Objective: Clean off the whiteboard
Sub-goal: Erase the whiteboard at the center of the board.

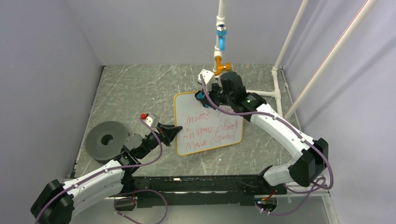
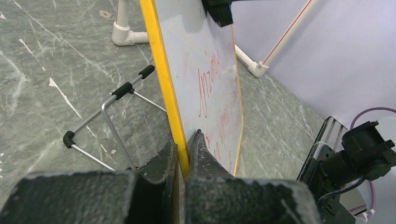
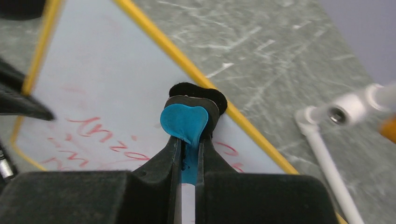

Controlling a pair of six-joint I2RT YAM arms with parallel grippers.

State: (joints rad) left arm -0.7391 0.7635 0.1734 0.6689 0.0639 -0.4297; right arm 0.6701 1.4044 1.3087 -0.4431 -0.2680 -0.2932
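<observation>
On the grey marbled table (image 1: 140, 88) the whiteboard (image 1: 210, 128) sits about mid-table, between the two arms. It isn't lying flat: it is propped at a slant, with a wire stand (image 2: 107, 112) behind it. Three lines of red handwriting (image 1: 208, 130) cover most of its face, and some of it looks smeared and faded.

The left gripper (image 1: 176, 132) has its jaws pressed together on the board's yellow left edge, steadying it. The right gripper (image 1: 205, 95) is up at the top corner, pinching the blue tab of a small eraser (image 3: 183, 119) whose black felt meets the frame there. From here I can't quite tell whether the felt is bearing on the white surface or only on the rim.

What worries me is the push. A firm stroke so high up, far from the single pinch on the side, could swing the board in that grip or skid the stand. The eraser is held only by its thin tab, so drag across the surface could twist it out of the jaws.
</observation>
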